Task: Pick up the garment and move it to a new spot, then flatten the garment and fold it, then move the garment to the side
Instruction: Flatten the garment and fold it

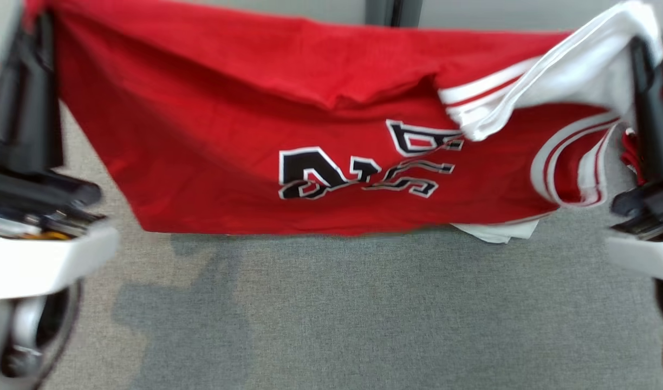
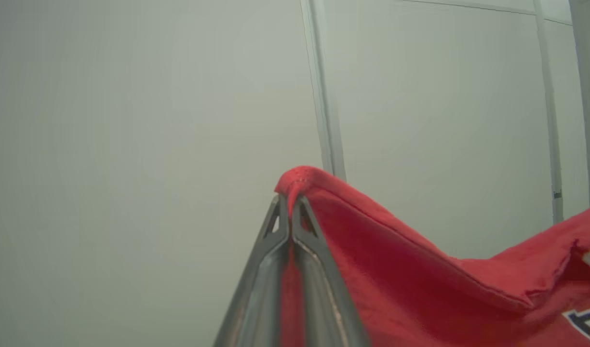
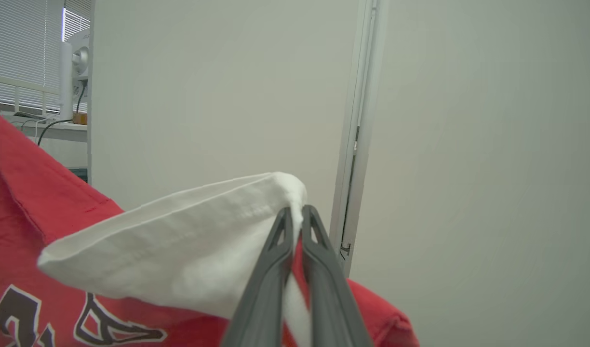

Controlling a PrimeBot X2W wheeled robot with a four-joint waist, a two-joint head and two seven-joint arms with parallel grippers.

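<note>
Holds the garment (image 1: 228,135) up in the air, stretched wide between both tools. Runs its long axis left to right across the head view, top edge taut and nearly level, lower hem hanging close over the grey woven ground (image 1: 364,314); hard to say through the blur whether touching, or whether table or floor. Carries black block lettering (image 1: 364,168) with white outlines, upside down in the head view, slightly rumpled across the middle.

Pinches a red stitched corner in the left tool (image 2: 290,205), fingers pressed together on the cloth, a small rounded fold poking up past the tips. Clamps a white panel (image 1: 570,76) of the same garment in the right tool (image 3: 297,217), fingers closed to a sliver, white fabric and a thin red-and-white strip caught between them.

Soft, matte knit throughout, red for the body, draping in a shallow sag below the top edge. Curved white-and-red striped trim (image 1: 559,157) near the right end. Plain pale wall (image 2: 131,120) behind.
</note>
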